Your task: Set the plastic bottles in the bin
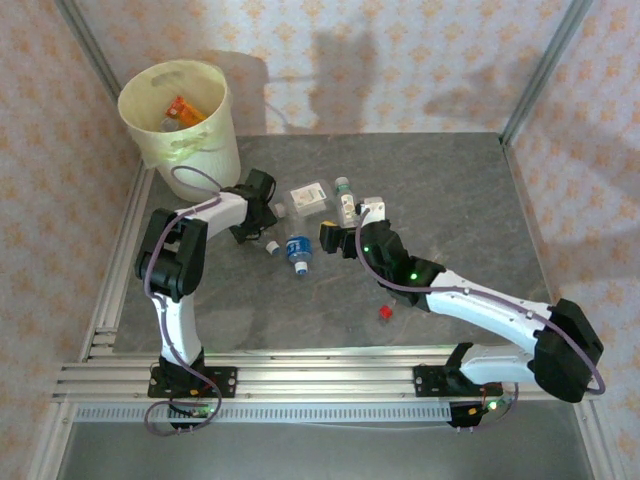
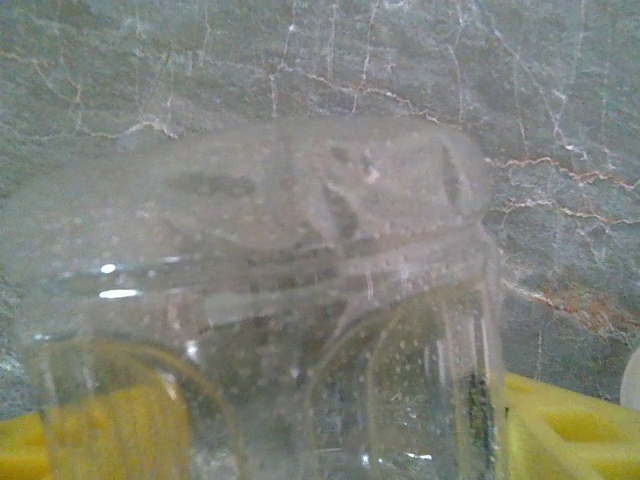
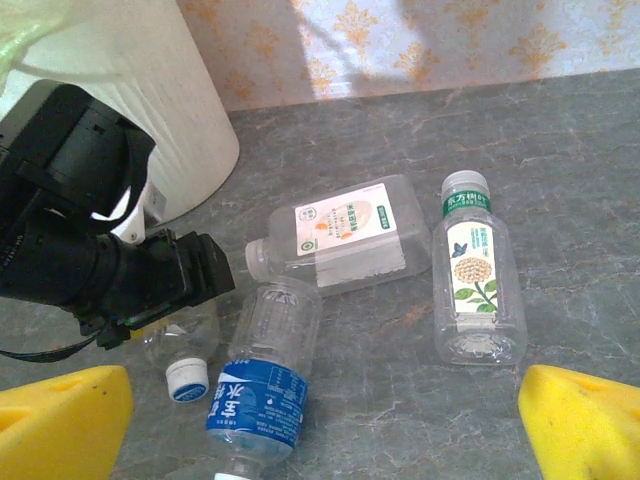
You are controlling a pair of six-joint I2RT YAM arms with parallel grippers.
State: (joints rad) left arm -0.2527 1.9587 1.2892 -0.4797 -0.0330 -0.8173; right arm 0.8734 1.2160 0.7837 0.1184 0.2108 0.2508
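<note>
At L gripper (image 1: pixel 258 218): yellow pads (image 2: pixel 575 435) low on either side of a clear bottle (image 2: pixel 280 280), so near the lens that its neck end is cut off, one pad seen only through the plastic; pressing or just flanking, can't tell. From the right wrist cam, same black gripper over that bottle, most of it hidden, near the foot of the bin (image 1: pixel 215 150). White-and-blue cap (image 3: pixel 187 379) just beside; on a bottle neck or loose, can't tell. At R gripper (image 3: pixel 325 425): pads wide apart, nothing clamped, only pad tips in shot at the bottom corners. Between them, lying flat, a blue-label bottle (image 3: pixel 262 380), neck end cut by the frame edge. Past it, a flat bottle w/ white label (image 3: pixel 345 235) on its side, then a white-cap bottle (image 3: pixel 475 275) w/ green neck band beside it, also lying down, label print too small to read. All three on the grey table (image 1: pixel 450 200), mid-field between the arms. In the bin, far left corner, something orange (image 1: pixel 185 110) among other bottles, count unclear. Small red item (image 1: pixel 385 313) near R forearm, too small to identify.
</note>
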